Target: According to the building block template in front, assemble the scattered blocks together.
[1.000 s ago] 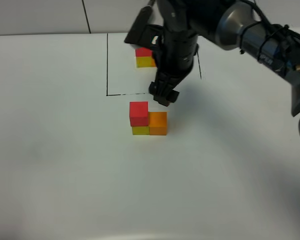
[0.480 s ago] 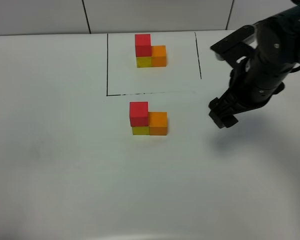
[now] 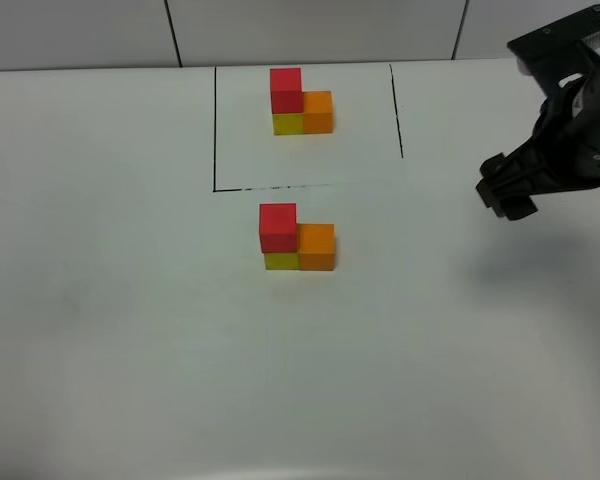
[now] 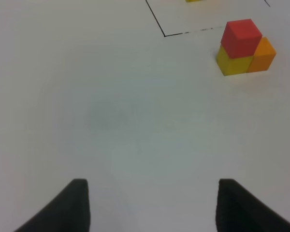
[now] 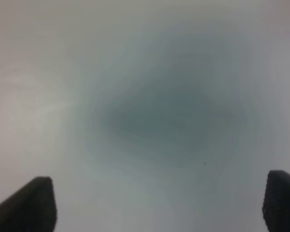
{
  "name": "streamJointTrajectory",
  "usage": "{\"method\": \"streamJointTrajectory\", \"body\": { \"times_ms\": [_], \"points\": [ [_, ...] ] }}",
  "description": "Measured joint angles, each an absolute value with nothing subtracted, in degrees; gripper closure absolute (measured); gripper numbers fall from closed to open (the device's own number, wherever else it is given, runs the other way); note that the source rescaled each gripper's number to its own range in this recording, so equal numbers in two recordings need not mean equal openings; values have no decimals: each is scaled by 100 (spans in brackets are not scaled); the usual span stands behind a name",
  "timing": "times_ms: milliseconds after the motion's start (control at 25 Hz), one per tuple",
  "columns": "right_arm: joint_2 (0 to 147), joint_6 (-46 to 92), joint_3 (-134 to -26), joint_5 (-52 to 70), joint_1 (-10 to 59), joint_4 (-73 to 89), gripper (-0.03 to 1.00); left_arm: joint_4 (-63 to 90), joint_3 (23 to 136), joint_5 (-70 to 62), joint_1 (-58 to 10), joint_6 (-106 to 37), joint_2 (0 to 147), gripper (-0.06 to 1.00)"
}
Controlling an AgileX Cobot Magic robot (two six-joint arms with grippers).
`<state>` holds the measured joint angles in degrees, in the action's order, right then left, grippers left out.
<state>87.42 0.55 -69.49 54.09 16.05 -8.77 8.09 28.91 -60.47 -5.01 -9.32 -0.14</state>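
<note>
Look at the scattered blocks [image 3: 296,238] first. They sit together near the middle of the bench, just on the near side of the black drawn lines [image 3: 214,130]. The red block [image 3: 277,227] is on top of the yellow block [image 3: 280,261], and the orange block [image 3: 316,247] touches them on the side toward the right edge of the bench. That is the same L shape as the building block template [image 3: 300,102], which sits inside the lines, closer to the far edge.

So the build looks done to you and me (no block lies loose anywhere you can see). The long side of the L runs left to right along the bench, just like the template.

Now look outward. The right gripper [image 3: 508,196] hangs in the air near the right edge of the bench, well apart from the blocks. The blocks lie toward the left from it. Its wrist camera shows its two fingertips [image 5: 31,203] spread wide with only bare bench between them, so it is let go and carries nothing.

The left gripper [image 4: 152,205] is only partly open, and holds nothing. From its camera, the blocks sit far ahead, well apart, toward the far edge of the bench.

You cannot tell for sure which arm is nearer. I think neither needs to reach in again.
</note>
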Motion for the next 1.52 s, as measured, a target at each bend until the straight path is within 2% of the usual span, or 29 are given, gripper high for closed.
{"method": "streamJointTrajectory", "body": {
  "times_ms": [240,440,640,960,1240,1520],
  "points": [
    [7230,0,-6820,5344,1590,-840,22,809,2891,-6047,-501,-932,-14,55],
    [5572,-34,-5703,5416,1576,-877,22,809,2891,-6047,-501,-932,-14,55],
    [3690,-138,-4724,5813,1227,-1029,22,809,2891,-6047,-501,-932,-14,55],
    [1039,-286,-3852,6598,1160,-1101,22,809,2891,-6047,-501,-932,-14,55],
    [40,-147,-3125,6316,1050,-469,22,809,2891,-6047,-501,-932,-14,55],
    [-41,287,-2896,6129,911,0,22,809,2891,-6047,-501,-932,-14,55]
  ]
}}
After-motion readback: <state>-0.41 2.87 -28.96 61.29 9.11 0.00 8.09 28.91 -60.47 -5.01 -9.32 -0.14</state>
